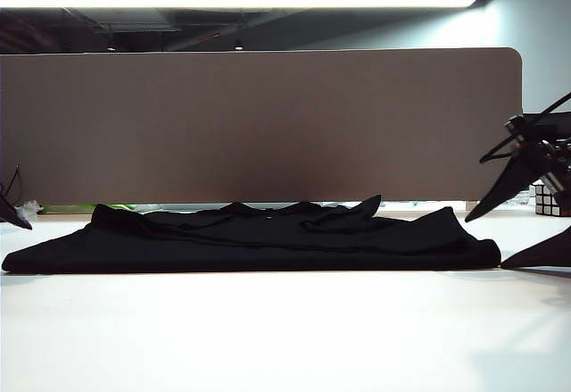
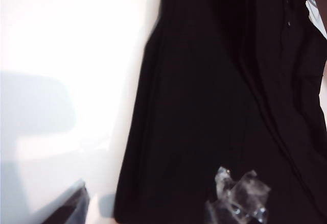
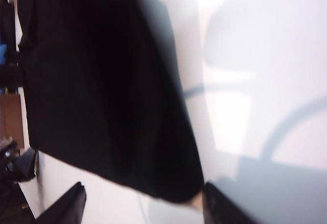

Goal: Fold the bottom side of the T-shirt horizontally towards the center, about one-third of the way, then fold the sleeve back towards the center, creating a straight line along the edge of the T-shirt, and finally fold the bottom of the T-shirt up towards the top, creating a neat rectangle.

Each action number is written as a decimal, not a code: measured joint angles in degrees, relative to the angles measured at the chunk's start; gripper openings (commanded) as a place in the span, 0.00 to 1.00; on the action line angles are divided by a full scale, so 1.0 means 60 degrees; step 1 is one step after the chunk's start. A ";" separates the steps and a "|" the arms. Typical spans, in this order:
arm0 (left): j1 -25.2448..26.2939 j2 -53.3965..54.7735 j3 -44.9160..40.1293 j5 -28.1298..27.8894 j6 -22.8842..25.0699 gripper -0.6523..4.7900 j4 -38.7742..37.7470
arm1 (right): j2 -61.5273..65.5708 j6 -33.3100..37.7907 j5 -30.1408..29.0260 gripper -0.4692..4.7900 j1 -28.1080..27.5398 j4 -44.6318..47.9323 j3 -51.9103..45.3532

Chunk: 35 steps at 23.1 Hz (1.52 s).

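The black T-shirt (image 1: 259,240) lies flat across the white table (image 1: 285,329), its length running left to right; no logo shows. My right gripper (image 1: 486,242) is at the shirt's right end, open. In the right wrist view its two dark fingers (image 3: 66,206) stand wide apart, with a plain straight-edged corner of the T-shirt (image 3: 173,180) just ahead of the gap. My left gripper (image 1: 13,213) is at the shirt's left end. The left wrist view shows the left gripper (image 2: 153,208) open across the edge of the T-shirt (image 2: 214,106), one finger over bare table and the taped finger (image 2: 237,201) over cloth.
A tan divider panel (image 1: 259,124) closes off the back of the table. A puzzle cube (image 1: 546,200) stands at the far right behind my right arm. Something green (image 1: 111,206) lies at the back left by the panel's foot.
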 measured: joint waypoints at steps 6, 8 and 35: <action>-0.0022 0.0488 0.0200 0.0036 0.0033 0.65 0.0554 | 0.0288 0.0430 0.0149 0.69 0.0364 0.1093 0.0018; -0.0033 0.0568 0.0215 0.0033 -0.0040 0.65 0.0674 | 0.0328 0.0517 0.0197 0.69 0.0474 0.1260 0.0018; -0.0922 0.0703 0.0586 0.0200 -0.0197 0.11 0.0313 | 0.0441 0.1013 -0.0481 0.08 0.0681 0.1960 -0.0040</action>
